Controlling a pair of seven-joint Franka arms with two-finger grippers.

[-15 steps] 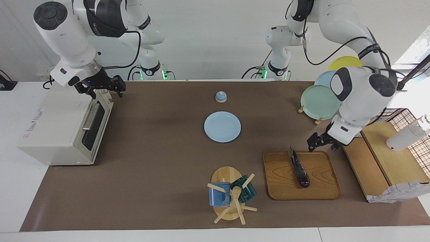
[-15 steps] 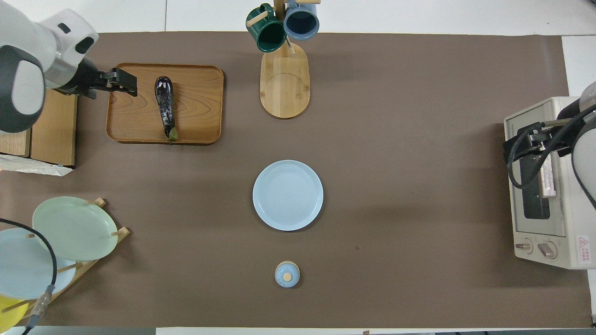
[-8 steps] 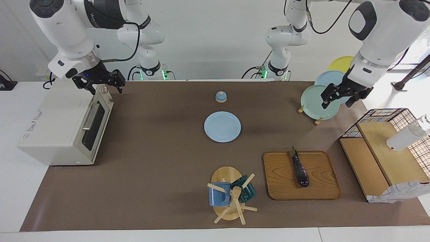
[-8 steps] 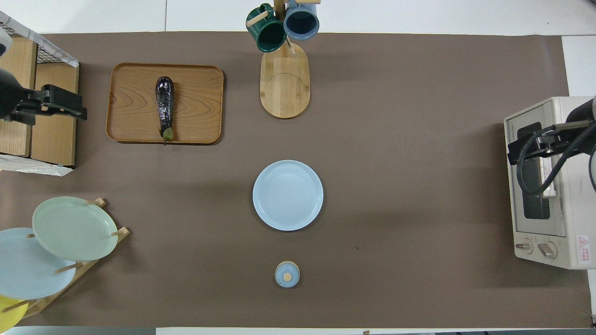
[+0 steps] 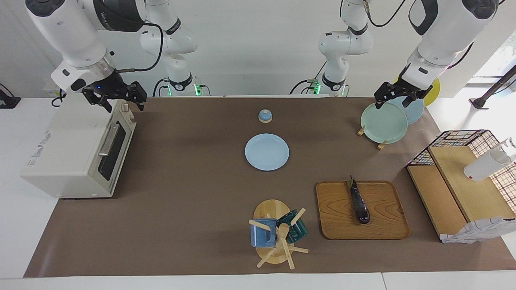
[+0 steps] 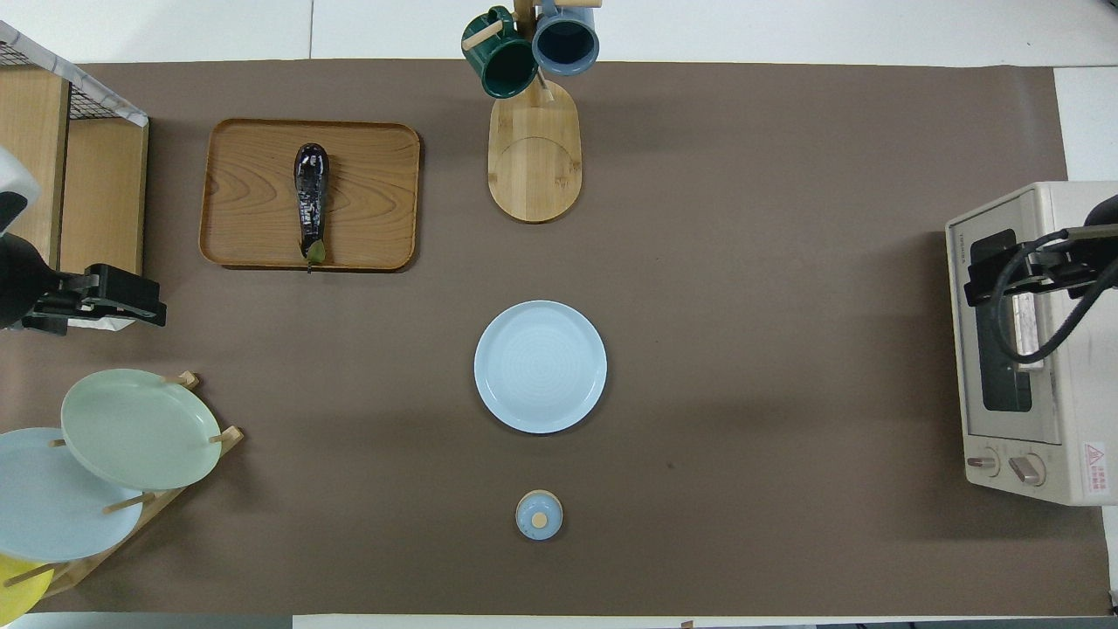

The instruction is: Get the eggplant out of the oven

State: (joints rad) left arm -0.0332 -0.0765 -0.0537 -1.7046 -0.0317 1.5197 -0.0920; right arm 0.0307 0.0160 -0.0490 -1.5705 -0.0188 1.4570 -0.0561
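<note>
In the facing view the eggplant [image 5: 358,201] lies on the wooden tray [image 5: 383,231] toward the left arm's end of the table, well apart from the shut oven [image 5: 76,149]; the left gripper [image 5: 397,96] hangs empty, fingers spread, over the green plate [image 5: 383,125], and the right gripper [image 5: 115,96] hangs empty and spread over the oven's top. In the overhead view the eggplant [image 6: 310,201] rests along the tray [image 6: 376,192], farther from the robots than the blue plate [image 6: 540,367], with the left gripper [image 6: 122,297] spread above the table edge near the wooden shelf [image 6: 96,201] and the right gripper [image 6: 1004,262] over the oven [image 6: 1039,454]

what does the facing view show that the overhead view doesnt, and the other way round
Only the facing view shows both arms' bases and the left gripper raised over the plate rack. Only the overhead view shows the oven knobs from above. Both show the eggplant lying on the wooden tray, the oven door shut, and the right gripper over the oven.
</note>
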